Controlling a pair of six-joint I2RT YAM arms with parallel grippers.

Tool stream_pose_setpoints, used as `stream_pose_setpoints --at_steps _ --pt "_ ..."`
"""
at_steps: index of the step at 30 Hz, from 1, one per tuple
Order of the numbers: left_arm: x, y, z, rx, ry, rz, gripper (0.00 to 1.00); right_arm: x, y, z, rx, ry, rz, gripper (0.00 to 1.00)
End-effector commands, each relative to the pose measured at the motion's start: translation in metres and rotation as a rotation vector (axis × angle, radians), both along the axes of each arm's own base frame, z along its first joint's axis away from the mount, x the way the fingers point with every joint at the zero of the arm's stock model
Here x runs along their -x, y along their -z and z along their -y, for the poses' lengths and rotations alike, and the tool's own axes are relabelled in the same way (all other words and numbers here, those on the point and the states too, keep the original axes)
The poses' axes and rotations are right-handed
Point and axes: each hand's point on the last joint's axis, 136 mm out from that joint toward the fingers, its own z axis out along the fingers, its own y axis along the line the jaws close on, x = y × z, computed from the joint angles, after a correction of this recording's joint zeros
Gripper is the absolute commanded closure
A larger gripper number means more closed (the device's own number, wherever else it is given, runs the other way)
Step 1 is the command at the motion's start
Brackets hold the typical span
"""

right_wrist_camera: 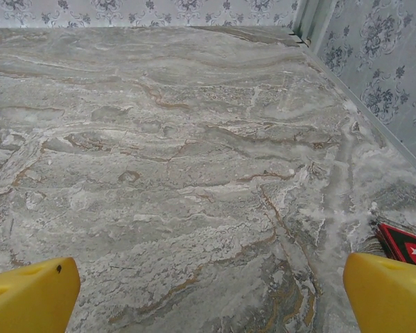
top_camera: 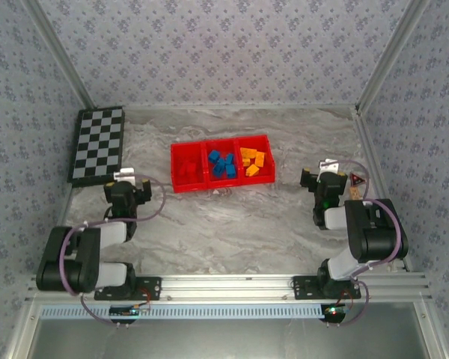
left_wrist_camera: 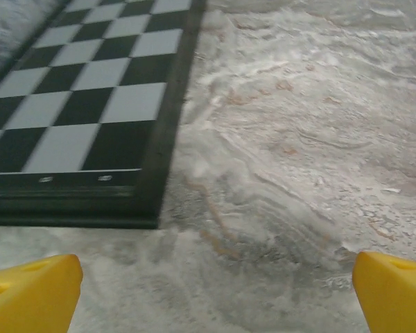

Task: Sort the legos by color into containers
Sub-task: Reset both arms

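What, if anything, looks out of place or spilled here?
Nothing spilled: red, blue and orange plastic bricks each sit in their own compartment of the bright red plastic tray, which lies slightly askew. One stray item: a small red-and-black flat piece with a white star lies by the right wall.

Tray [top_camera: 209, 186]: bright red. In it I count red legos [top_camera: 187, 170] left, blue legos [top_camera: 223, 164] middle, orange legos [top_camera: 253, 161] right.
Left of tray, checkerboard [top_camera: 97, 144]: black and white squares, black border.
Right of tray, card [right_wrist_camera: 405, 248]: red and black, white star.
Table [top_camera: 232, 224]: grey marble, brown veins.
Walls [top_camera: 209, 45]: pale lilac, floral print.
My left fingers [left_wrist_camera: 28, 291] and right fingers [right_wrist_camera: 28, 295]: yellow.
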Motion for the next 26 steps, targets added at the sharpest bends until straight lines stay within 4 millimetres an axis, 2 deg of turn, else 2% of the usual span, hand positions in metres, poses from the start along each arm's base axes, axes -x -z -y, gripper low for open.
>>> stream_pose_setpoints --at_steps 1,2,4,5,7,9,20,26 --pt "-0.037 -0.016 0.013 0.031 0.072 0.133 0.01 -0.004 -0.009 0.003 0.022 0.019 0.025 0.0" --pt "-0.043 -0.021 0.007 0.014 0.046 0.179 0.0 -0.004 -0.009 0.003 0.022 0.018 0.027 0.0" --pt "-0.044 -0.01 0.006 0.066 0.054 0.058 0.01 -0.004 -0.009 0.003 0.022 0.019 0.026 0.0" --pt "-0.05 -0.013 0.004 0.077 0.062 0.097 0.0 -0.004 -0.009 0.003 0.022 0.019 0.025 0.0" --pt "-0.047 -0.01 -0.002 0.093 0.029 0.051 0.0 -0.004 -0.009 0.003 0.022 0.018 0.027 0.0" --pt "-0.047 -0.013 -0.004 0.083 0.016 0.088 0.0 -0.004 -0.008 0.003 0.022 0.018 0.025 0.0" --pt "-0.046 -0.012 -0.005 0.082 0.012 0.074 0.0 -0.007 -0.007 0.002 -0.006 -0.008 0.015 0.0" --pt "-0.047 -0.012 -0.005 0.083 0.012 0.074 0.0 -0.008 -0.007 -0.006 -0.001 -0.061 0.011 0.0"
